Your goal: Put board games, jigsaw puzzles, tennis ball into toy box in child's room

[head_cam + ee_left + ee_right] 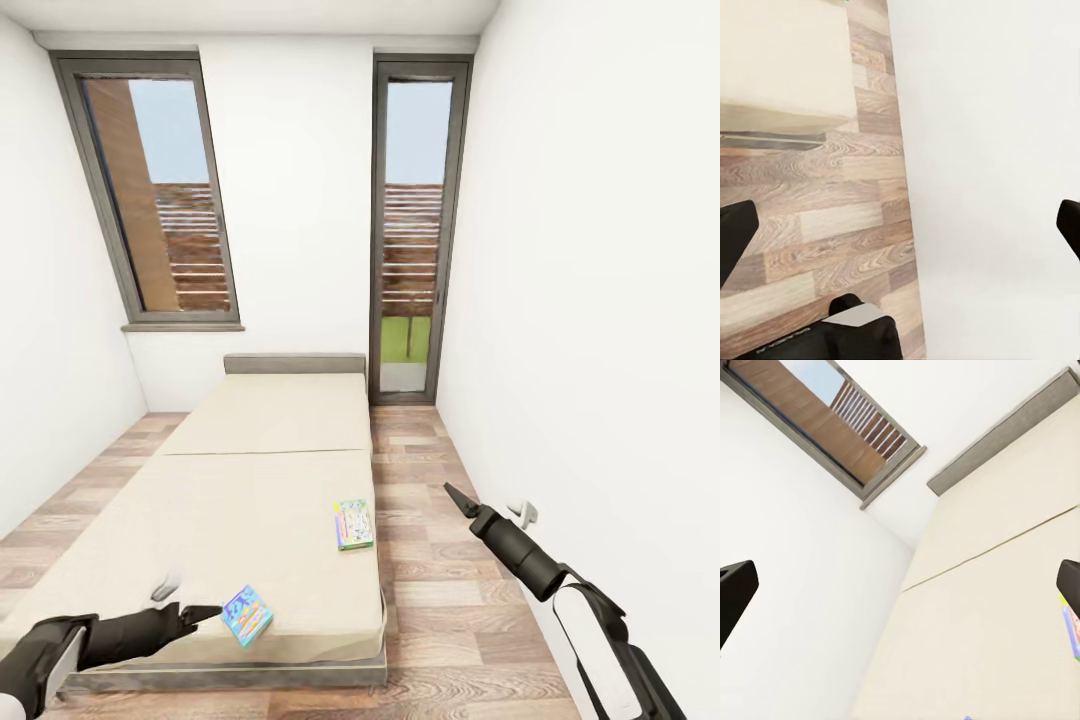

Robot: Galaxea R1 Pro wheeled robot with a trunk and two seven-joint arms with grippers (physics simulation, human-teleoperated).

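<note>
- Two board games lie flat on the bed (pixel 270 470): the blue one (pixel 247 614) near its foot edge, the green-edged one (pixel 353 524) at its right edge.
- Left end effector (pixel 205 613) hovers just beside the blue board game, fingers spread and empty.
- Right end effector (pixel 455 496) reaches over the floor (pixel 430 600) beside the bed, fingers seemingly apart.

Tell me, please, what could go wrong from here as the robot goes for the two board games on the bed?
The blue board game lies near the bed's foot edge; a clumsy touch by the left gripper might push it onto the floor. The green-edged board game sits by the side edge and could slide off likewise. The right gripper hangs close to the wall and may scrape it.
</note>
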